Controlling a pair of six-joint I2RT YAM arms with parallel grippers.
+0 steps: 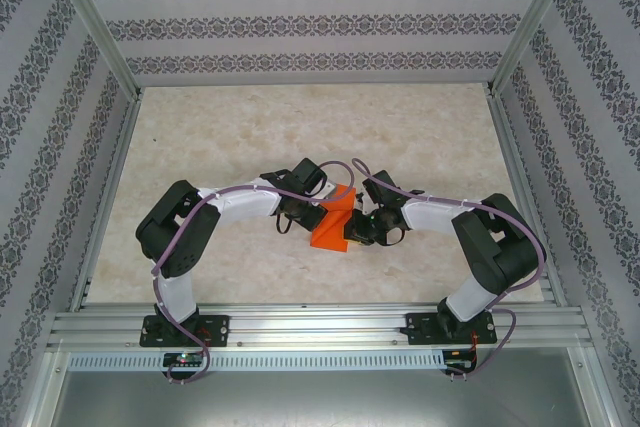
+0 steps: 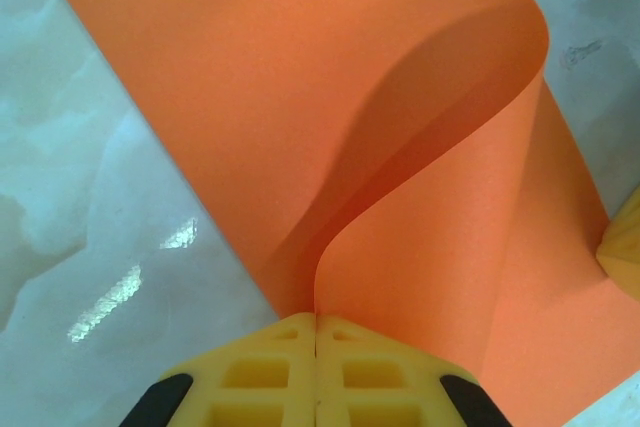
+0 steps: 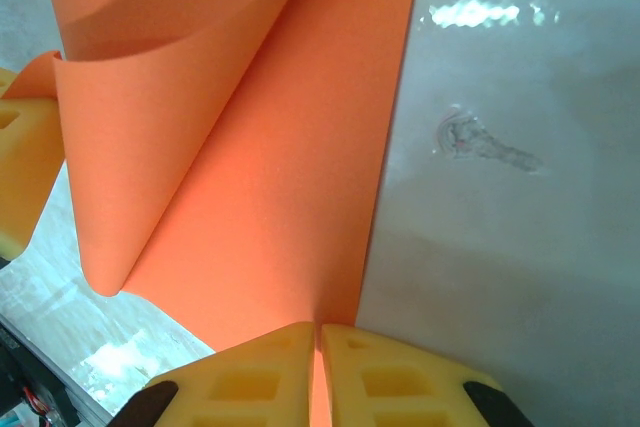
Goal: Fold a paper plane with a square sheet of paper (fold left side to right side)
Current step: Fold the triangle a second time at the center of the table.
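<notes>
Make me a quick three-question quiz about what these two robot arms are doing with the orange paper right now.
1. True or false: the left gripper is shut on the thin bright orange square sheet of paper.
2. Pick one. The sheet is: A) lying flat on the table, B) curled in a loose bend between the two grippers, C) crumpled into a ball.
3. Fill in: the right gripper pinches the sheet at its ____.

Key: 1 true; 2 B; 3 edge.
</notes>
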